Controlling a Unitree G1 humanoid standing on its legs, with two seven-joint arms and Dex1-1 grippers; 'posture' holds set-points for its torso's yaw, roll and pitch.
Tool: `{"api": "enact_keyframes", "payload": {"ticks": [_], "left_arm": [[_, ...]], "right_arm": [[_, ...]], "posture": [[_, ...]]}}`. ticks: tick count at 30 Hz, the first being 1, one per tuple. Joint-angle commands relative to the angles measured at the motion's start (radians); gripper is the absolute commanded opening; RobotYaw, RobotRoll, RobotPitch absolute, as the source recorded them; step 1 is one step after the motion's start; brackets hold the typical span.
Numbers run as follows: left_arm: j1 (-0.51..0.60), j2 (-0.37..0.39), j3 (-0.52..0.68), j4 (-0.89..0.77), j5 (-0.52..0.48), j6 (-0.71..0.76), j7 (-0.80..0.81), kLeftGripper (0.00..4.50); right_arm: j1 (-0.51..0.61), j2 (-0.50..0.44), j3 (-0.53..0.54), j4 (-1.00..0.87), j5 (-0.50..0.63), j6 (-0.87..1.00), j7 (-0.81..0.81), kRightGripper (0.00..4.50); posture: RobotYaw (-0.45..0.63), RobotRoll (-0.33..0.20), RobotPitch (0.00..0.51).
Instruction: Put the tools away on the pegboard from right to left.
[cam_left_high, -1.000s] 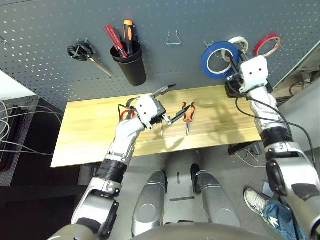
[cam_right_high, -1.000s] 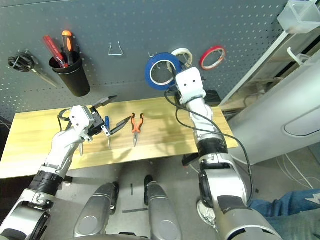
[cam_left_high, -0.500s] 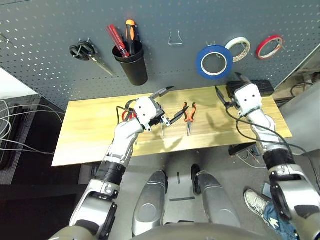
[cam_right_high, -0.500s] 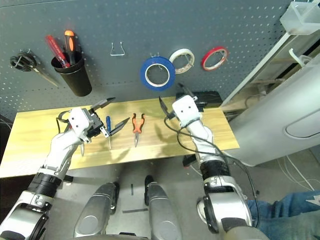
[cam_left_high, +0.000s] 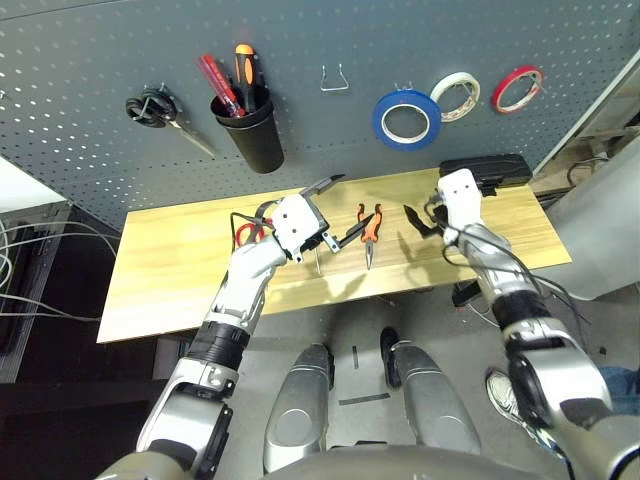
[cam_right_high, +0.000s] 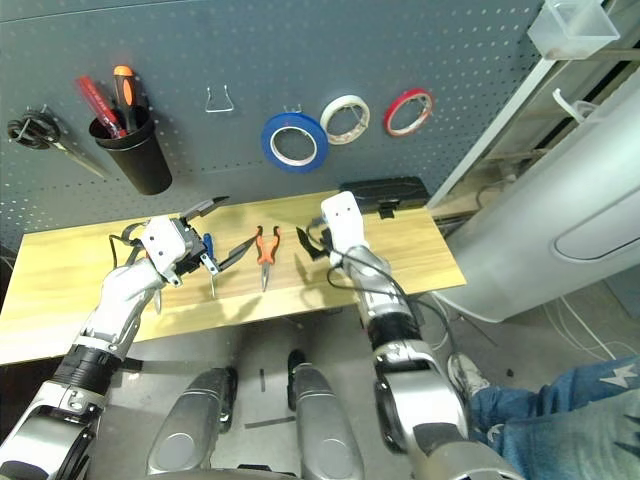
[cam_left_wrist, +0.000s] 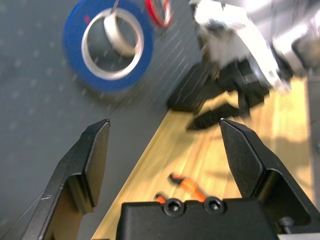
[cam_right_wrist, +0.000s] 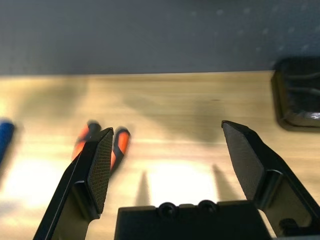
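The blue tape roll (cam_left_high: 405, 117) hangs on a hook of the dark grey pegboard (cam_left_high: 100, 50). On the wooden table (cam_left_high: 180, 280) lie the orange-and-black pliers (cam_left_high: 370, 226) and the small blue-handled screwdriver (cam_right_high: 207, 246). The red-handled scissors (cam_left_high: 243, 232) are partly hidden behind my left wrist. My left gripper (cam_left_high: 340, 208) hovers open and empty just left of the pliers, above the screwdriver. My right gripper (cam_left_high: 418, 222) is open and empty, low over the table just right of the pliers (cam_right_wrist: 117, 142).
Black-handled scissors (cam_left_high: 160, 108), a black cup of screwdrivers (cam_left_high: 248, 130) and an empty wire hook (cam_left_high: 335, 78) are on the pegboard's left half. White tape (cam_left_high: 460, 92) and red tape (cam_left_high: 517, 88) hang right of the blue roll. A black box (cam_left_high: 485, 170) sits at the table's back right.
My right gripper left the blue tape roll hanging on its hook, dropped from the pegboard and moved left toward the pliers. The left gripper stayed put; the camera shifted slightly.
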Motion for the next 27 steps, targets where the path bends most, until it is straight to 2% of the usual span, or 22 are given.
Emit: {"api": "enact_keyframes", "payload": {"ticks": [1, 5, 11, 27], "left_arm": [[0.013, 0.016, -0.017, 0.027, 0.041, 0.055, 0.016, 4.50], [0.017, 0.024, -0.016, 0.054, 0.062, 0.167, 0.030, 4.50], [0.028, 0.026, -0.026, 0.066, 0.097, 0.239, 0.060, 4.50], [0.074, 0.024, -0.057, 0.016, 0.089, 0.316, 0.043, 4.50]], "right_arm": [[-0.043, 0.019, -0.022, 0.083, 0.027, 0.095, -0.020, 4.47], [-0.080, 0.035, -0.023, 0.132, 0.029, 0.157, -0.026, 4.47], [-0.095, 0.060, -0.024, 0.175, 0.025, 0.193, -0.059, 4.47], [-0.162, 0.115, -0.084, 0.326, 0.046, 0.171, -0.212, 4.47]], "posture": [[0.15, 0.000, 0.259], [0.16, 0.000, 0.267], [0.18, 0.000, 0.281], [0.22, 0.000, 0.315]]}}
